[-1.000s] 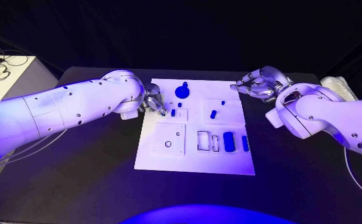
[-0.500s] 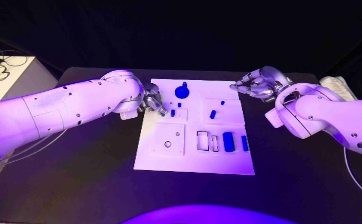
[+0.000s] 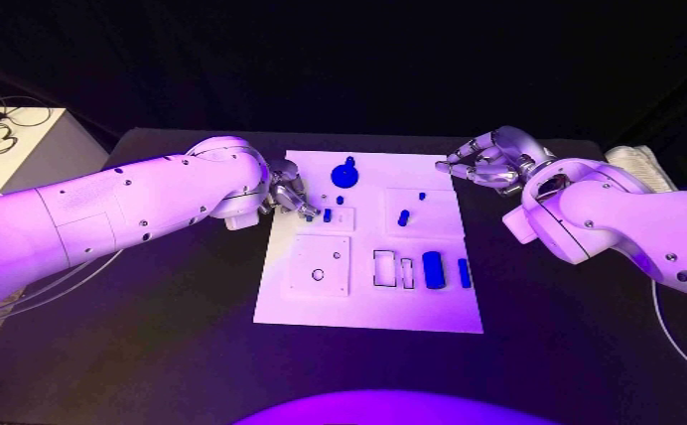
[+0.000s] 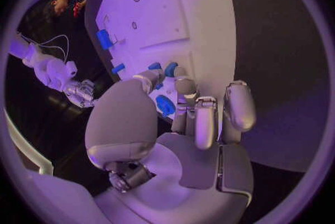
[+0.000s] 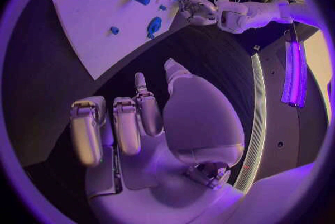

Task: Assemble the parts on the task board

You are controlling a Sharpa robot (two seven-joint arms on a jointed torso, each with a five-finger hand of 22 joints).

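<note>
Two silver many-fingered hands flank the white rectangular task board (image 3: 369, 286), which lies in the middle of the black worktop (image 3: 172, 346). The left hand (image 3: 291, 194) hangs over the board's left edge toward its far corner, its fingers (image 4: 197, 118) bunched close around a small blue peg (image 3: 328, 214); whether they actually pinch it is hard to tell from the wrist view. The right hand (image 3: 486, 162) hovers off the board's far right corner, fingers curled in with nothing between them. More small blue parts (image 3: 434, 269) sit in slots near the board's right edge.
</note>
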